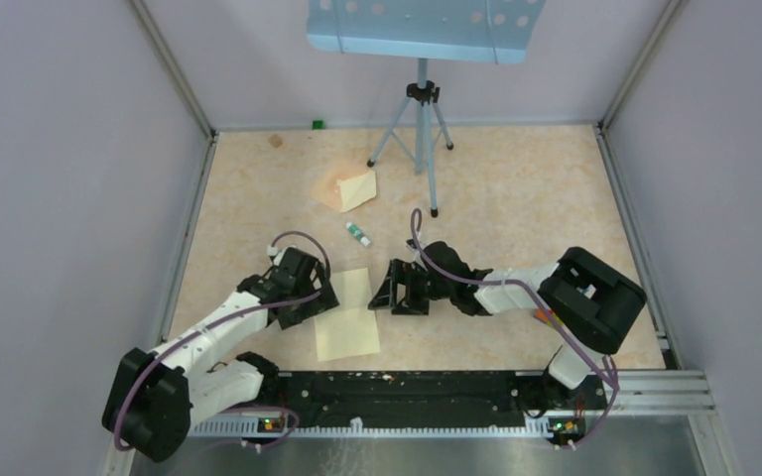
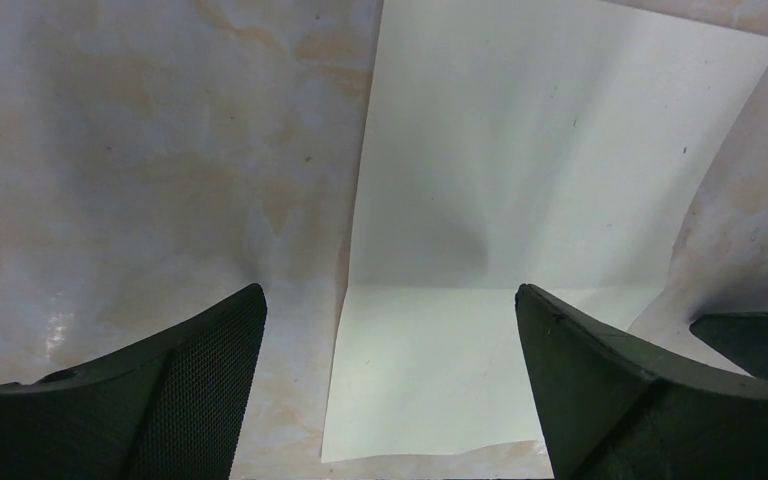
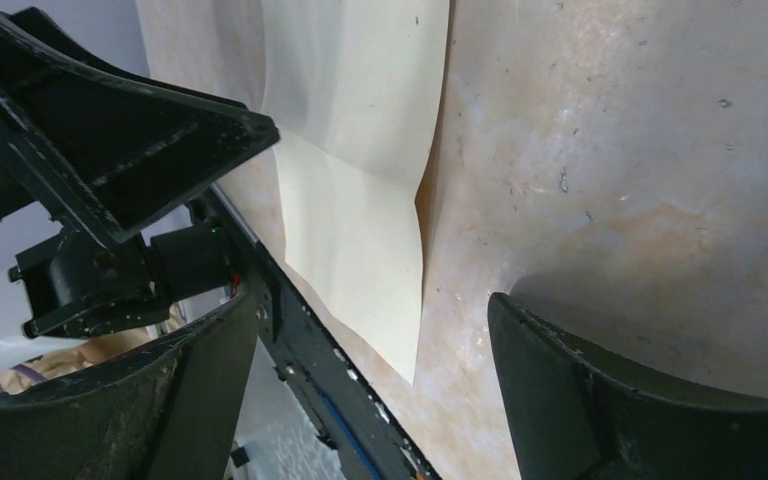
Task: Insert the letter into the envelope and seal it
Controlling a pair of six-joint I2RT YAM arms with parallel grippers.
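The letter (image 1: 349,327) is seen lying flat on the table (image 1: 526,198) near its front edge, between the two arms, with a fold crease running across it. The left gripper (image 1: 310,300) is held low over the letter's left side. In the left wrist view its two fingers (image 2: 210,350) are spread wide to either side of the sheet's near part, with nothing clamped between them. The right gripper (image 1: 397,288) is placed just beside the letter's right edge, pointing towards the left gripper. In the right wrist view its jaws are parted and nothing is gripped. The sheet's right edge, slightly raised at the crease, is seen below the gap, nearer the right finger. Whether either claw touches the paper cannot be told. The envelope (image 1: 335,186) is found well apart from the letter, further back on the table. It is tan, with a paler cream part on its right side. A small white and green tube (image 1: 357,234) is laid between the envelope and the letter. A tripod (image 1: 420,129) is set at the back of the table, and a light blue perforated panel (image 1: 422,30) is carried on top of it.
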